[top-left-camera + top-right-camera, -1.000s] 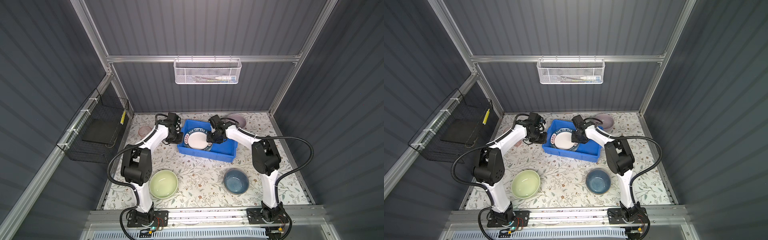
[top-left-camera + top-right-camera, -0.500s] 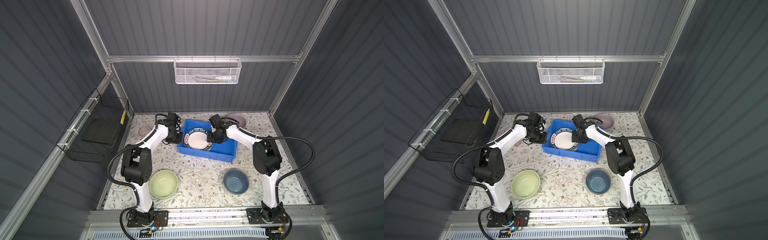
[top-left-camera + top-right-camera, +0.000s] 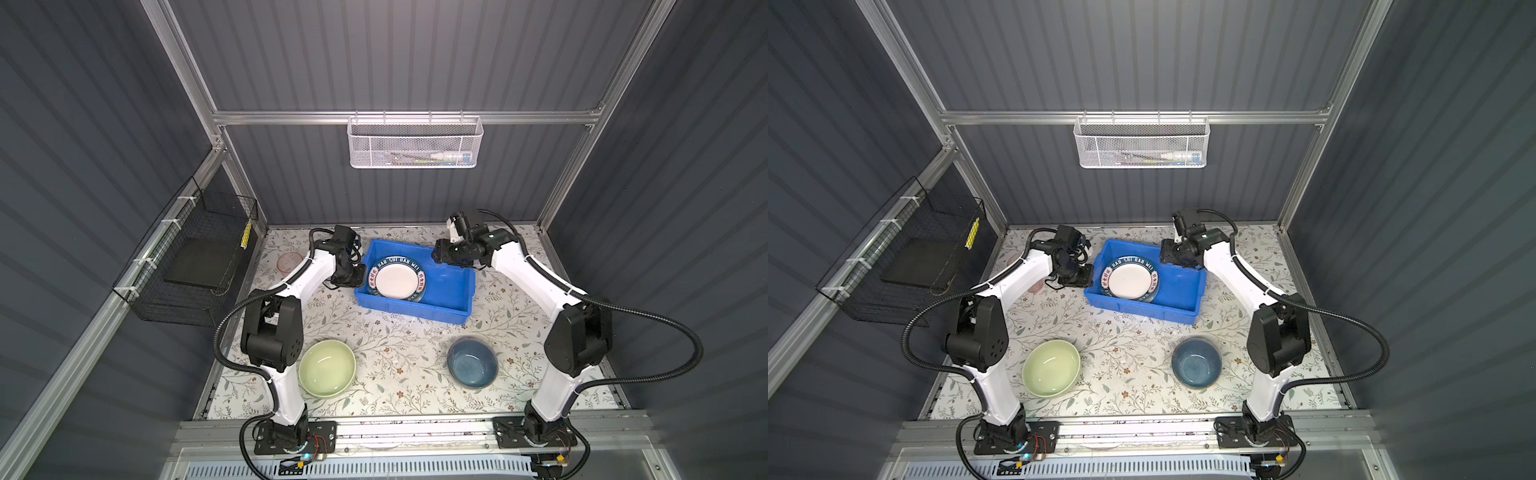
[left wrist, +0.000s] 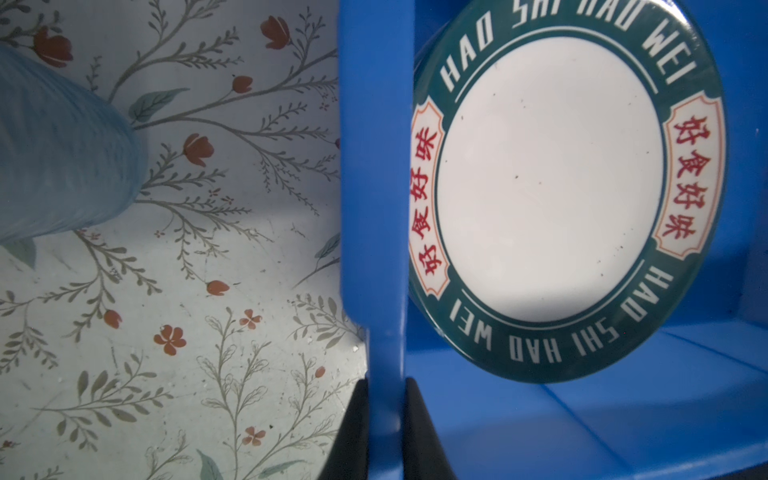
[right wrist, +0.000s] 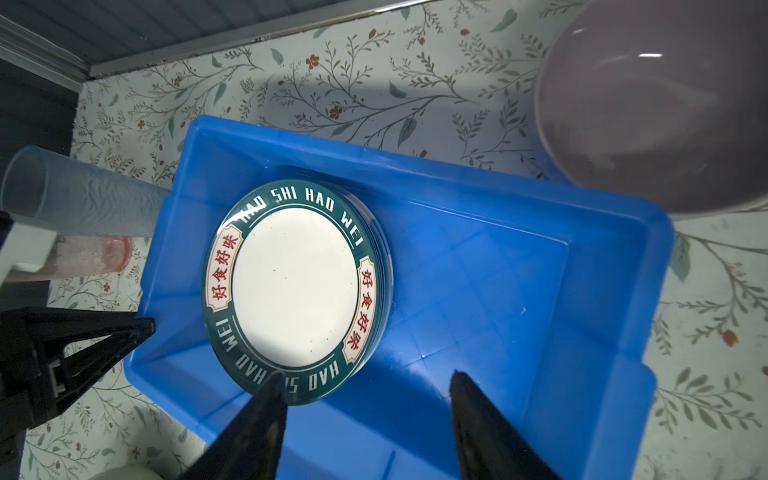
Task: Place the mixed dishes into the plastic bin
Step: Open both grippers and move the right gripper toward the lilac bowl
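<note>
Floral tabletop (image 3: 399,332), left claw (image 4: 384,382) pinching plastic bin (image 4: 374,166), right claw (image 5: 368,374) wide, wrist-only pink bowl (image 5: 656,116)

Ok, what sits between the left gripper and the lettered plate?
The plastic bin's side wall, clamped by the left gripper; the lettered plate lies just inside. Left wrist view shows it.

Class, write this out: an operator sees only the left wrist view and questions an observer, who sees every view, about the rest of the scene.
Operator: Is the right gripper holding anything?
Observer: No, the right gripper is open and empty over the bin.
Operator: Which dishes outside the bin am I missing?
Observer: A green bowl and a blue bowl sit on the table, below the bin in both top views.
</note>
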Robot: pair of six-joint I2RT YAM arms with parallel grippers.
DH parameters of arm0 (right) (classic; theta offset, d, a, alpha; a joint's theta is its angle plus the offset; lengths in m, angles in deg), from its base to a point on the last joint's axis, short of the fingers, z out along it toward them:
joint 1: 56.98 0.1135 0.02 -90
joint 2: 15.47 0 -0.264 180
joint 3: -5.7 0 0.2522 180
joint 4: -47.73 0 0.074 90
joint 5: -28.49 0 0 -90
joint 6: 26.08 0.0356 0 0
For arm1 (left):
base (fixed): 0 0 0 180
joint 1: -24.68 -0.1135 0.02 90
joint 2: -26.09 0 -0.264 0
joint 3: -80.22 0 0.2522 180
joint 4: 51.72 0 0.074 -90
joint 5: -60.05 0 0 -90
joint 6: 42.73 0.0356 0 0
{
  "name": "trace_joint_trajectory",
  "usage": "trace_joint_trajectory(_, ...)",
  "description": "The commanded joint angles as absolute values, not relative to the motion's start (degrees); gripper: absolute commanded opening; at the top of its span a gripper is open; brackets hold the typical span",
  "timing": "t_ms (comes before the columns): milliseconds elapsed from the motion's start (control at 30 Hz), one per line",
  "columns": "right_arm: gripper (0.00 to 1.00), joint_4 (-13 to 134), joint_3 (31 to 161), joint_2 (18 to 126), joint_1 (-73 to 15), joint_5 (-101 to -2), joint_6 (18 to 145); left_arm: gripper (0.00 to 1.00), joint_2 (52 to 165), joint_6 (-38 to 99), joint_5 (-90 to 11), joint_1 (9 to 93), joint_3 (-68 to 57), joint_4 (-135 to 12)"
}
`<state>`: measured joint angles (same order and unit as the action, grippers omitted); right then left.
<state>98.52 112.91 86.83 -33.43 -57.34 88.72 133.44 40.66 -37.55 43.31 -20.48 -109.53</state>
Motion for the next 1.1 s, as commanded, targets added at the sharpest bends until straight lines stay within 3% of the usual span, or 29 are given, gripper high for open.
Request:
trace_joint_trajectory(0, 0.65, 98.90, 111.20, 85.89, -36.06, -57.24, 87.21, 0.03, 132.28, 40.55, -41.70, 43.84, -17.78, -111.17)
trace_joint_trajectory(600, 0.67, 95.08, 103.76, 82.39, -48.48, -56.95, 87.36, 0.05, 124.77, 36.35, -41.13, 43.84, -9.20, -112.14)
trace_joint_trajectory(1067, 0.55, 89.89, 108.69, 92.85, -54.65, -59.30, 87.96, 0.07, 117.75, 32.20, -43.99, 43.86, -2.76, -110.74)
